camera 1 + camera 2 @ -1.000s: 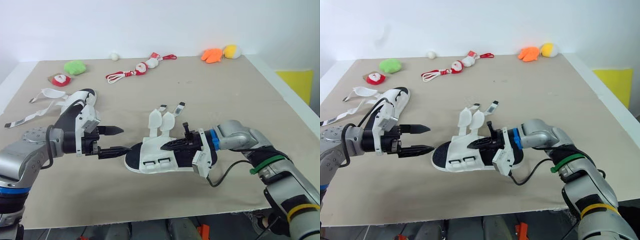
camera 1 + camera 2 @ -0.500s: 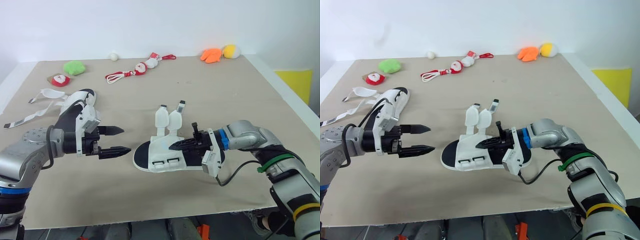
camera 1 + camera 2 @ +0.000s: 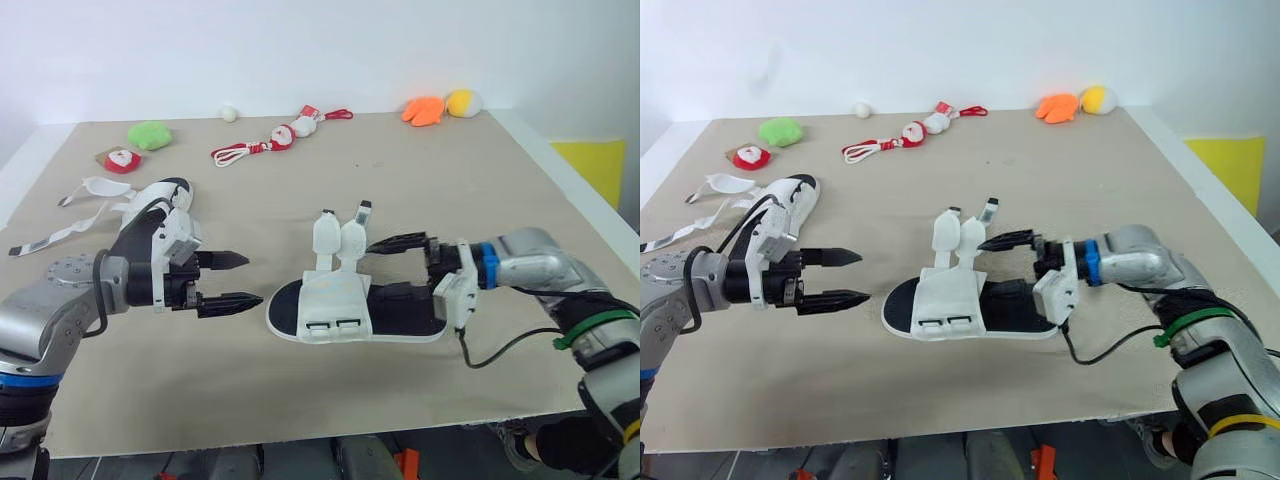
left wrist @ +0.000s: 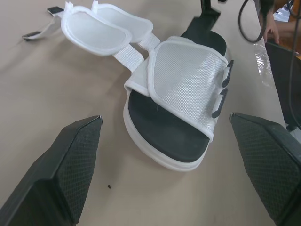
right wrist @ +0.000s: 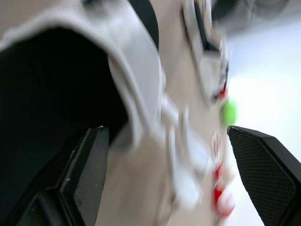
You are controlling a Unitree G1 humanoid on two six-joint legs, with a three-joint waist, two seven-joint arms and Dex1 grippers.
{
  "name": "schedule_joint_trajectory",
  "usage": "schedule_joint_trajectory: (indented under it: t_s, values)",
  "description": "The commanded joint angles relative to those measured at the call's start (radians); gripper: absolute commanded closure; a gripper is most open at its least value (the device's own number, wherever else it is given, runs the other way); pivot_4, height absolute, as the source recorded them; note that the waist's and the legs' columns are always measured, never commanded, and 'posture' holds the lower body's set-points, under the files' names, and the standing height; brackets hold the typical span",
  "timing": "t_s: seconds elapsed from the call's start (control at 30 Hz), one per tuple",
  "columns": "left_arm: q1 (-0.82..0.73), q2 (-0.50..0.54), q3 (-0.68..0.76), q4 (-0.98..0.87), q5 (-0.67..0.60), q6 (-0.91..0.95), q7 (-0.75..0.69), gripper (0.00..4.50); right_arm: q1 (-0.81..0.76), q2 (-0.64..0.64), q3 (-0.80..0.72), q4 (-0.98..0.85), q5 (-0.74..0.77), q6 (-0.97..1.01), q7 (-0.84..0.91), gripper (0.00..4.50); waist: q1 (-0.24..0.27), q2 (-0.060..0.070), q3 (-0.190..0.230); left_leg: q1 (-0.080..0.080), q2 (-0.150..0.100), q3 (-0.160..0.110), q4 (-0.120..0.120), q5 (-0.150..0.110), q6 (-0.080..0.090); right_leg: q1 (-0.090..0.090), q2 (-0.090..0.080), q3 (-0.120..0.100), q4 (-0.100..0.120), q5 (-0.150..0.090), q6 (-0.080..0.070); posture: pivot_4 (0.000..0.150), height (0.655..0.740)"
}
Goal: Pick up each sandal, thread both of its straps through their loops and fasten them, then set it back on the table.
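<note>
Sandals, two of them, lie on the beige desk (image 3: 430, 190). The white slide sandal with a black footbed (image 3: 350, 305) rests flat near the front middle, its toe toward the robot's left. Its two white straps (image 3: 340, 235) are flipped out over the far side, unfastened, and the two grey loops (image 3: 333, 326) sit bare on the near edge of the upper. The right gripper (image 3: 380, 268) is at the heel end with its black fingers (image 3: 400, 243) spread wide apart and clamped on nothing. One finger hangs above the footbed close to the straps, while the other is down by the heel, and from here I cannot tell whether it touches the sole. The left gripper (image 3: 250, 279) hovers just off the toe, clear of it, with its fingers (image 3: 225, 261) parted too and pointed at the sandal. The second white sandal (image 3: 150, 205) lies by the left edge behind that arm, long straps trailing loose across the desk. Along the back are a green plush lump (image 3: 150, 134), a small red-and-white plush toy (image 3: 120, 159), a white ball (image 3: 229, 113), red-and-white plush figures on a red cord (image 3: 280, 137), and an orange plush (image 3: 425, 110) touching a yellow plush (image 3: 462, 102)
</note>
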Motion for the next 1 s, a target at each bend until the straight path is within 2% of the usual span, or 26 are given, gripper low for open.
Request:
schedule_joint_trajectory:
  t_s: [0.03,0.1,0.17,0.27,0.33,0.37,0.47,0.53,0.73,0.87,1.0]
  values:
    - [-0.01,-0.017,-0.028,-0.022,0.05,-0.068,0.004,0.26,0.003,-0.035,-0.099,-0.03,0.139,0.175,0.135,0.01,-0.001,0.0,0.0,0.0,0.0,0.0,0.0,0.0,0.0,0.0,0.0,0.0,0.0,0.0,0.0,0.15,0.74]
    - [0.002,-0.034,-0.061,-0.017,0.088,-0.114,0.001,0.86,0.0,-0.032,-0.163,-0.052,0.192,0.367,0.171,0.0,-0.001,0.0,0.0,0.0,0.0,0.0,0.0,0.0,0.0,0.0,0.0,0.0,0.0,0.0,0.0,0.15,0.74]
    - [0.01,-0.052,-0.087,-0.01,0.115,-0.147,-0.004,1.88,0.002,-0.02,-0.22,-0.11,0.236,0.563,0.185,0.0,0.0,0.0,0.0,0.001,0.0,0.001,0.0,0.0,0.0,0.0,0.0,0.0,0.0,0.001,-0.001,0.15,0.74]
    - [0.004,-0.092,-0.154,0.006,0.165,-0.181,0.002,3.41,0.021,-0.025,-0.291,-0.303,0.416,1.07,0.15,0.0,0.0,0.001,0.0,0.001,0.001,0.001,0.0,0.0,0.001,0.0,0.001,0.0,0.0,0.001,-0.001,0.15,0.74]
    - [-0.012,-0.117,-0.197,0.017,0.193,-0.179,0.006,4.26,0.023,-0.019,-0.346,-0.425,0.54,1.369,0.085,0.0,0.002,0.001,0.0,0.0,0.001,0.0,0.0,0.0,0.001,-0.001,0.001,0.0,0.001,0.001,-0.001,0.15,0.74]
    - [-0.019,-0.12,-0.219,0.025,0.222,-0.187,0.011,4.45,0.007,-0.016,-0.368,-0.466,0.599,1.533,0.041,0.0,0.003,0.0,0.0,0.0,0.001,0.0,0.0,0.0,0.001,-0.001,0.001,0.0,0.001,0.001,-0.001,0.15,0.74]
    - [-0.023,-0.167,-0.275,0.071,0.278,-0.213,0.035,4.45,-0.078,0.022,-0.441,-0.468,0.819,1.986,-0.087,0.0,0.002,0.001,0.0,0.0,0.001,0.001,0.0,0.0,0.001,-0.001,0.001,0.0,0.0,0.0,-0.001,0.15,0.74]
    - [-0.024,-0.187,-0.291,0.094,0.304,-0.228,0.043,4.45,-0.092,0.051,-0.482,-0.475,0.839,2.085,-0.134,0.0,0.004,0.0,0.0,-0.001,0.0,0.001,0.0,0.001,0.001,-0.002,0.001,0.001,0.0,0.001,-0.001,0.15,0.74]
    - [-0.013,-0.226,-0.355,0.206,0.415,-0.319,0.06,4.45,-0.205,0.205,-0.625,-0.242,0.882,2.49,-0.395,0.0,0.011,0.001,-0.001,-0.001,0.0,0.001,0.001,0.001,0.002,-0.001,0.001,0.001,0.0,0.001,0.0,0.15,0.74]
    - [0.003,-0.243,-0.365,0.222,0.432,-0.345,0.055,4.45,-0.314,0.319,-0.748,0.038,0.794,2.57,-0.61,0.0,0.013,0.001,-0.001,-0.001,0.0,0.002,0.002,0.002,0.004,-0.001,0.001,0.002,-0.001,0.004,0.001,0.15,0.74]
    - [0.011,-0.248,-0.358,0.212,0.428,-0.342,0.053,4.45,-0.372,0.376,-0.853,0.23,0.73,2.545,-0.721,0.0,0.014,0.001,-0.001,-0.002,-0.001,0.002,0.002,0.004,0.007,-0.001,0.001,0.002,-0.002,0.006,0.002,0.15,0.74]
